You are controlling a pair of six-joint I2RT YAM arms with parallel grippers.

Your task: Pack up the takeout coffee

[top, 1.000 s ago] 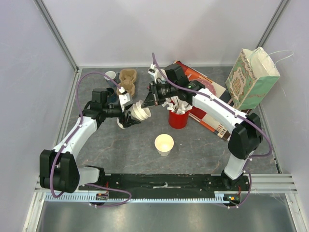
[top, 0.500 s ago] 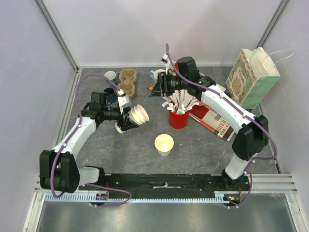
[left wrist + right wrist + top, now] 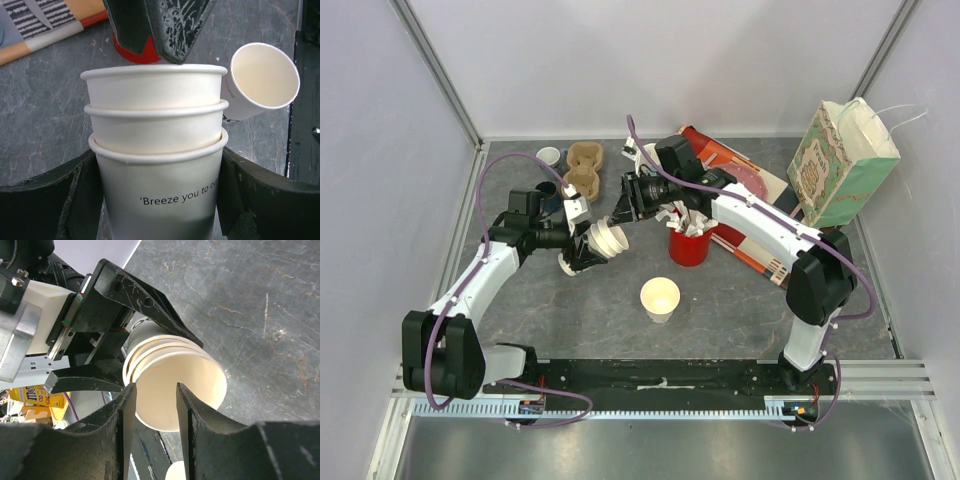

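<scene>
Three nested cream-white paper cups [image 3: 606, 238] with dark lettering and no lids lie tilted in my left gripper [image 3: 587, 246], mouth turned right. In the left wrist view the stack [image 3: 155, 125] fills the space between the two fingers of the left gripper [image 3: 157, 200], which is shut on the bottom cup. My right gripper [image 3: 619, 214] is open at the stack's mouth. In its own view the right gripper [image 3: 155, 388] has its fingertips just in front of the top cup's rim [image 3: 205, 385]. A single open paper cup [image 3: 660, 298] stands on the table.
A red cup of white stirrers [image 3: 688, 246] stands under the right arm. A brown cardboard cup carrier [image 3: 584, 168] and a small white cup [image 3: 549, 156] sit at the back left. A green paper bag [image 3: 840, 165] stands at the back right beside an orange striped box [image 3: 752, 228].
My right gripper went from shut to open. It pulled back toward the rear, then came forward again to the mouth of the cup stack. The left arm barely moved.
</scene>
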